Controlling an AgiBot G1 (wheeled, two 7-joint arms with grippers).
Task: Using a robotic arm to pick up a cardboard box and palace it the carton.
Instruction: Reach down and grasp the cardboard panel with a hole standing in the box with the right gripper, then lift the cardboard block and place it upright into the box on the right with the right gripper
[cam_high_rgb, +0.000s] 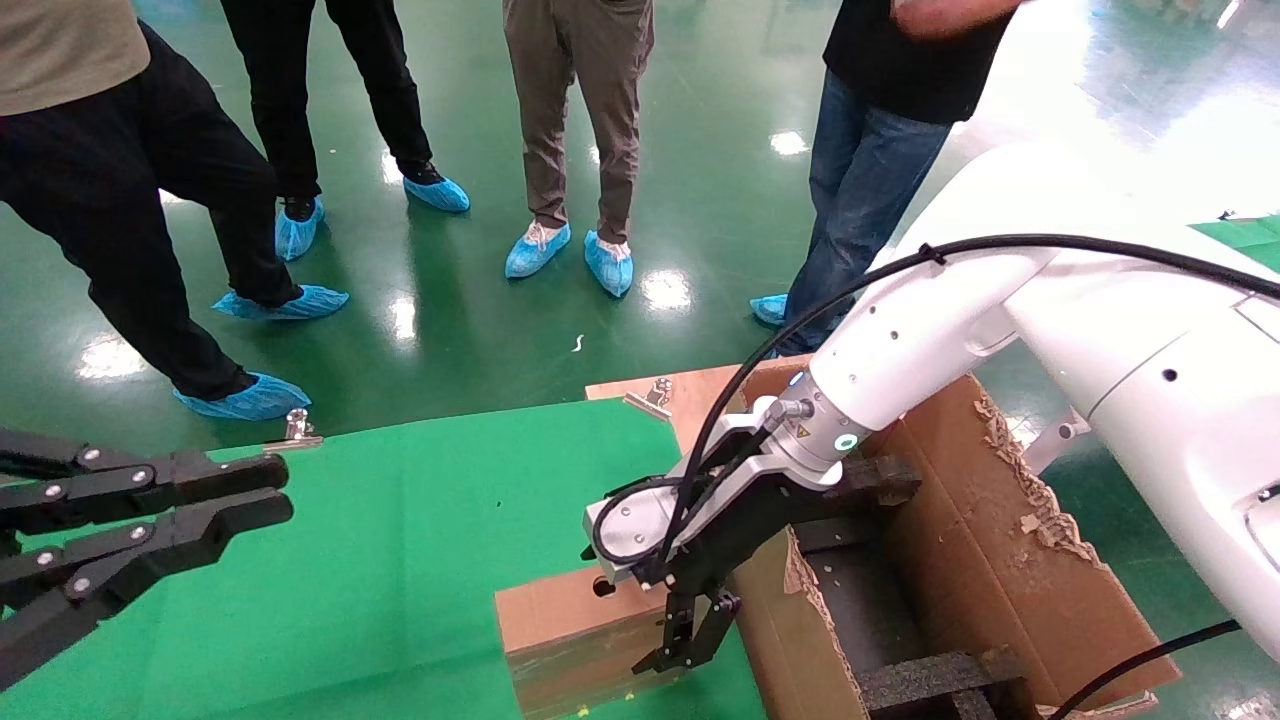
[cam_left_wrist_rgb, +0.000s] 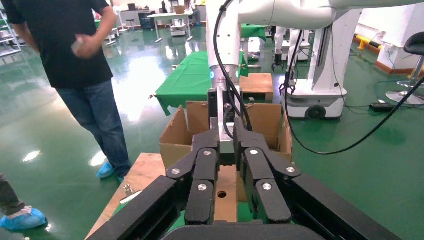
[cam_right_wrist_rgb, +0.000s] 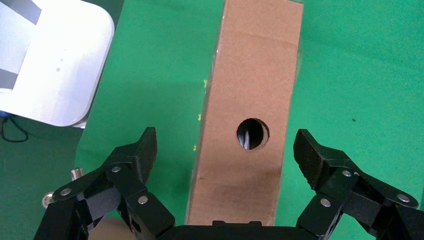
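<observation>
The white jointed robotic arm's black right gripper hangs spread wide, straddling the small brown cardboard box directly beneath it; off-centre closing may skew or topple the box.

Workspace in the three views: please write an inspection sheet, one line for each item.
Surface: green cloth-covered table, metal clips at its far edge.
Job's things: small brown cardboard box with round hole stands on the cloth; large brown torn-flap carton with black foam inserts sits beside it.
Clutter: nothing seen.
End effectors: right end effector open, fingers either side of the box, not touching; left end effector parked over the table's left side, fingers close together.
Cables: black cable along the white right arm.
Surroundings: four people in blue shoe covers on the green floor.
</observation>
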